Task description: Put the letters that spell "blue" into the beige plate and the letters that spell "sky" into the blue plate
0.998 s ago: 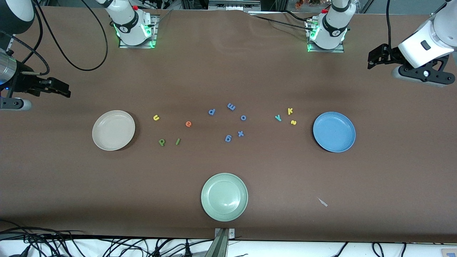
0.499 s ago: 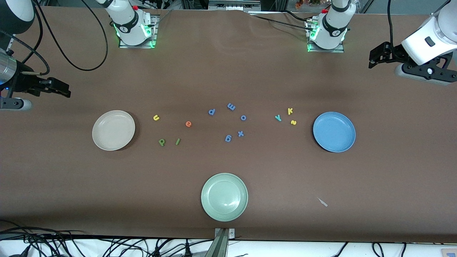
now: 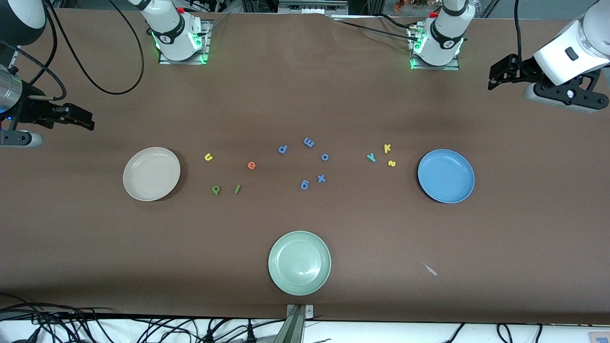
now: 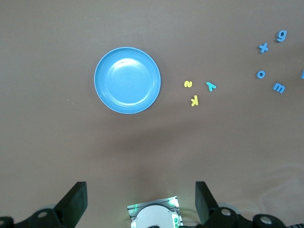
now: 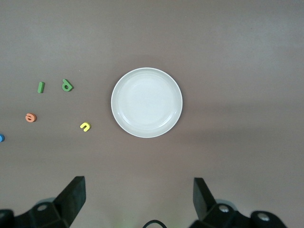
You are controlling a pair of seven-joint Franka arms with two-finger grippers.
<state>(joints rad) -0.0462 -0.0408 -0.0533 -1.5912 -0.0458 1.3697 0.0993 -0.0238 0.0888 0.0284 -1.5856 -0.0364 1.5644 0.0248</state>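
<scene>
The beige plate (image 3: pixel 151 173) (image 5: pixel 147 102) lies toward the right arm's end, with yellow u (image 3: pixel 208 156), orange e (image 3: pixel 251 165), dark green b (image 3: pixel 216 190) and light green l (image 3: pixel 237 189) beside it on the table. The blue plate (image 3: pixel 446 176) (image 4: pixel 127 80) lies toward the left arm's end, with teal y (image 3: pixel 371 157), yellow k (image 3: pixel 387 148) and yellow s (image 3: pixel 391 163) beside it. My left gripper (image 3: pixel 493 80) (image 4: pixel 141 199) hangs open high over the table's edge, past the blue plate. My right gripper (image 3: pixel 85 122) (image 5: pixel 138 194) waits open past the beige plate. Both are empty.
Several periwinkle-blue letters (image 3: pixel 308 142) lie scattered mid-table between the two letter groups. A pale green plate (image 3: pixel 299 262) sits nearest the front camera. A small pale scrap (image 3: pixel 431 270) lies beside it toward the left arm's end. Cables (image 3: pixel 95 71) trail near the right arm's base.
The left arm's wrist has lifted and shifted slightly at its end of the table. The right arm, the letters and the plates have not moved.
</scene>
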